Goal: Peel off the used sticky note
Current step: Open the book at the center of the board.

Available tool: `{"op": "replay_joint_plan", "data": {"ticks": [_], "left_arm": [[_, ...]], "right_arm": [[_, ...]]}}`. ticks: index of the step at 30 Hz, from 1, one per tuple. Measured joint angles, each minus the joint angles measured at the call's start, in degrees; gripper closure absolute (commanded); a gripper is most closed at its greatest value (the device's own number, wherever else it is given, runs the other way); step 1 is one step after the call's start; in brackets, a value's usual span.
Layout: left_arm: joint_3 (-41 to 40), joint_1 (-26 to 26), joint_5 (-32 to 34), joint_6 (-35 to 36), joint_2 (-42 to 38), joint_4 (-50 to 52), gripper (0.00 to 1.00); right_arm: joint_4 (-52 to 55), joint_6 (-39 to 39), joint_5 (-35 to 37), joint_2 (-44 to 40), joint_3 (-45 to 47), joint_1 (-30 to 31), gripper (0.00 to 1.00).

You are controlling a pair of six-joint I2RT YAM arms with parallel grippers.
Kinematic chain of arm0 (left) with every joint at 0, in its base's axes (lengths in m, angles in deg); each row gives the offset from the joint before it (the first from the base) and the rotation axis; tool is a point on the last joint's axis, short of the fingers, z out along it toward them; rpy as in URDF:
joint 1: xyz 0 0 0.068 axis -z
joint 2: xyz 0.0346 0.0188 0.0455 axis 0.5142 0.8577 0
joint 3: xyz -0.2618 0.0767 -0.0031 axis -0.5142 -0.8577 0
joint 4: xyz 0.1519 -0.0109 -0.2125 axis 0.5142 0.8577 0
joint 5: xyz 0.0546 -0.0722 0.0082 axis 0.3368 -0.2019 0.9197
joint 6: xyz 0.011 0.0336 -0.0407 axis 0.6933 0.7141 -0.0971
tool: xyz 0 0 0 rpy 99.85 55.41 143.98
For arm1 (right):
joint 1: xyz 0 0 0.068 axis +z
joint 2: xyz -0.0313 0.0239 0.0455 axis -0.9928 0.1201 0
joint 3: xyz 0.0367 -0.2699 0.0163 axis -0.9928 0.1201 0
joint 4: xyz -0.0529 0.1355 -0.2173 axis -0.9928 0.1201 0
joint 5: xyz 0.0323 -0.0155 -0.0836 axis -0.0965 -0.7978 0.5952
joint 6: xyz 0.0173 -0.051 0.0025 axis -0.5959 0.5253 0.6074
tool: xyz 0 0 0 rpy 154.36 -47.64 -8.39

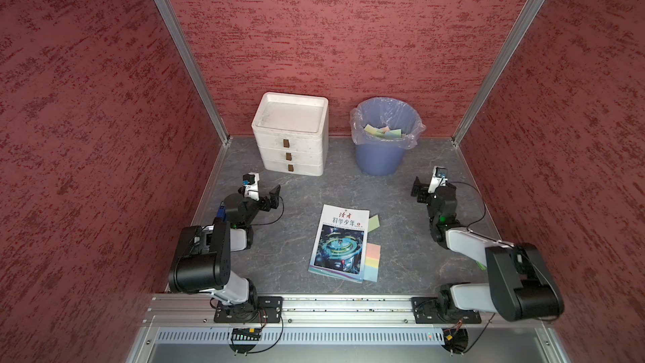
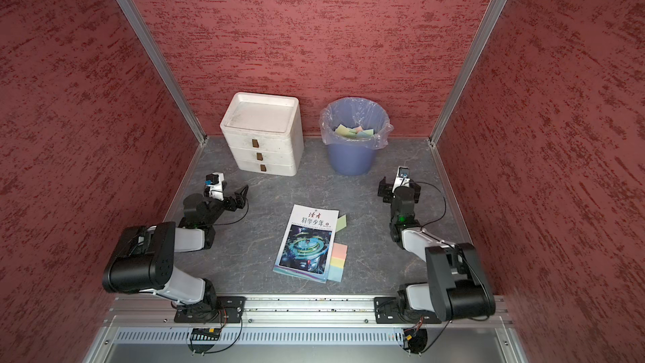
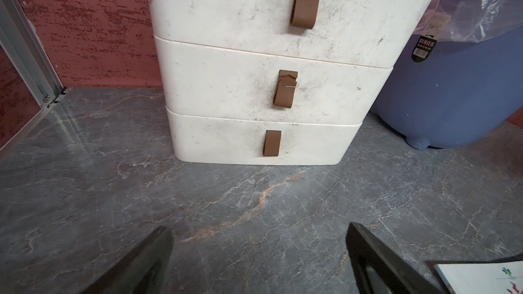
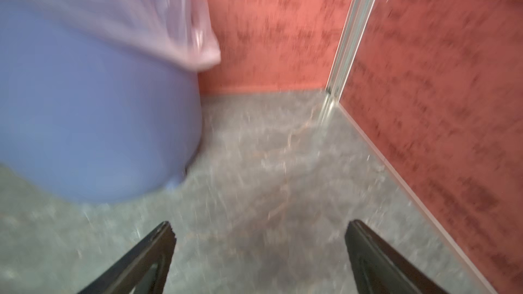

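A magazine (image 1: 340, 242) lies flat in the middle of the grey table in both top views. A pale green sticky note (image 1: 373, 222) pokes out from its upper right edge. Overlapping pink, orange, green and blue sticky notes (image 1: 372, 261) stick out at its lower right edge. Which one is the used note I cannot tell. My left gripper (image 1: 275, 195) hovers open, left of the magazine and well apart from it. My right gripper (image 1: 417, 188) hangs open to the right, near the bin. Nothing lies between either pair of fingers (image 3: 259, 250) (image 4: 259, 247). One corner of the magazine (image 3: 486, 277) shows in the left wrist view.
A white three-drawer unit (image 1: 291, 134) with brown pull tabs stands at the back left. A blue bin (image 1: 384, 137) lined with a clear bag, holding several discarded notes, stands at the back right. Red walls close three sides. The right wrist view is blurred.
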Motion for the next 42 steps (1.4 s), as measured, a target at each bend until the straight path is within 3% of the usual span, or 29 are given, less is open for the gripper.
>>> {"op": "replay_joint_plan", "data": {"ticks": [6, 10, 13, 16, 19, 21, 29, 34, 36, 42], "left_arm": [[0.00, 1.64, 1.14, 0.72, -0.15, 1.51, 0.00], [0.00, 3.02, 3.02, 1.25, -1.53, 2.19, 0.00], [2.91, 2.27, -0.04, 1.79, -9.35, 14.36, 0.00], [11.43, 1.29, -2.82, 2.51, -19.45, 24.35, 0.00], [26.47, 0.66, -7.61, 5.05, -21.86, 37.13, 0.00], [30.84, -0.55, -11.34, 6.12, -22.32, 43.82, 0.00], [23.19, -3.56, -18.73, 12.33, -29.46, 66.47, 0.00], [22.38, -6.54, -23.89, 17.73, -26.93, 74.99, 0.00], [22.71, -4.07, -24.83, 19.50, -23.87, 77.81, 0.00], [23.23, 10.60, -23.41, 23.28, -16.11, 83.34, 0.00]], "right_arm": [[18.51, -8.85, -2.05, -11.69, -18.56, 0.04, 0.01], [23.37, -13.25, -7.93, -14.88, -17.44, 0.04, 0.01], [30.45, -16.59, -13.81, -12.66, -17.11, 0.13, 0.01], [37.07, -19.54, -16.44, -8.24, -18.86, 1.86, 0.02], [43.47, -21.40, -16.39, -7.41, -18.95, 7.26, 0.01], [46.05, -21.97, -15.89, -7.41, -18.97, 11.02, 0.01], [52.02, -25.73, -13.53, -2.89, -18.88, 26.14, 0.07], [51.56, -29.44, -13.62, -1.36, -16.68, 32.22, 0.13], [50.99, -30.77, -13.75, 0.76, -16.13, 33.62, 0.16], [47.21, -34.01, -15.74, 8.81, -13.88, 34.77, 0.19]]}}
